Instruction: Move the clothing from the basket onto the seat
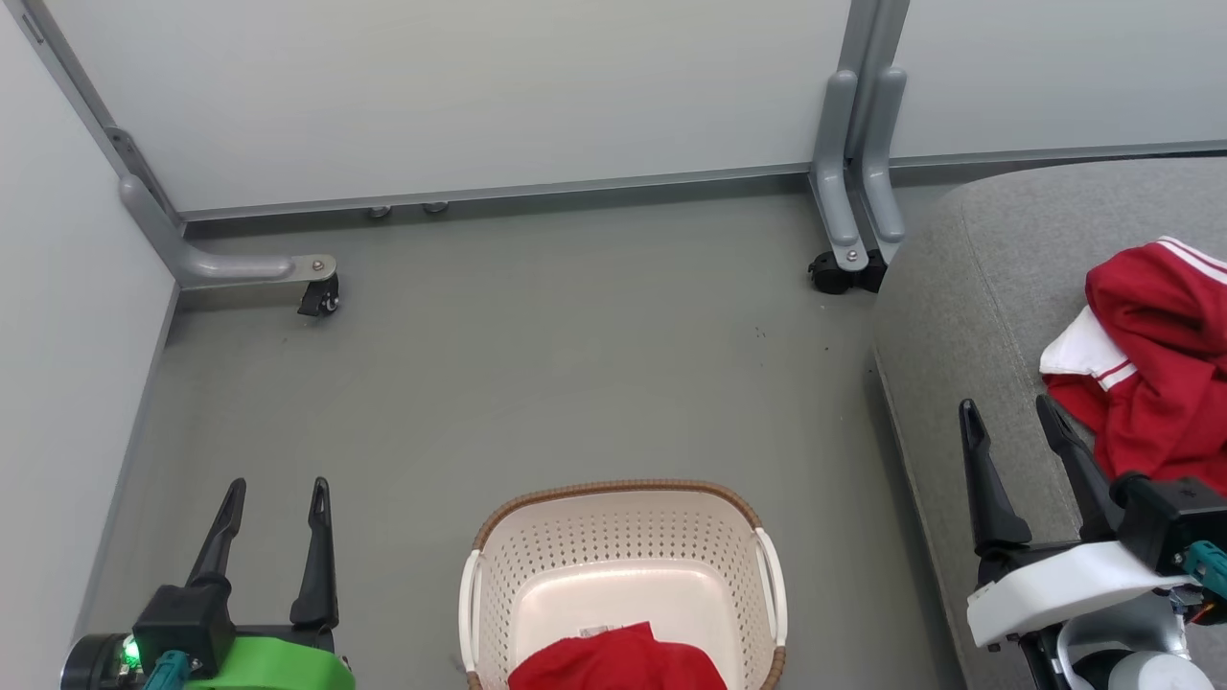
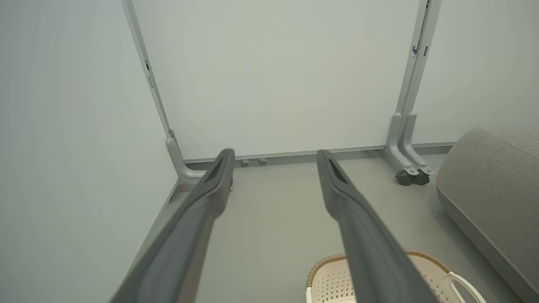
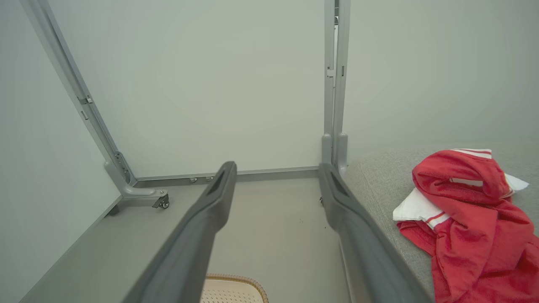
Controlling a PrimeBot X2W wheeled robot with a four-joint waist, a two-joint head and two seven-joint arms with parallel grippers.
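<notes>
Fingers (image 1: 312, 565) apart on left gripper (image 1: 278, 484), nothing between them; likewise wide and empty on right gripper (image 1: 1006, 405), poised over seat edge just beside shirt. Closest in, at bottom of head view, shorts (image 1: 618, 659) in basket (image 1: 613, 491), bunched against near wall and partly cut off by frame, with bare base beyond. Further right, shirt (image 1: 1160, 383) crumpled on seat (image 1: 959, 287), a white panel in sight. Judging by that, half done, with shorts next. For a clean pick: bring either gripper over basket, come down with fingers wide, clear of rim and handles, and pinch a thick fold near middle of heap rather than a loose hem. Lift straight up, high enough to clear rim without tipping or dragging basket. Swing right, well over seat, and let go beside shirt, away from rounded edge, to avoid a slide to floor (image 1: 537, 364). Farthest back, pale panels (image 1: 460, 96) on grey feet with casters (image 1: 319, 302), well apart from all of it.
</notes>
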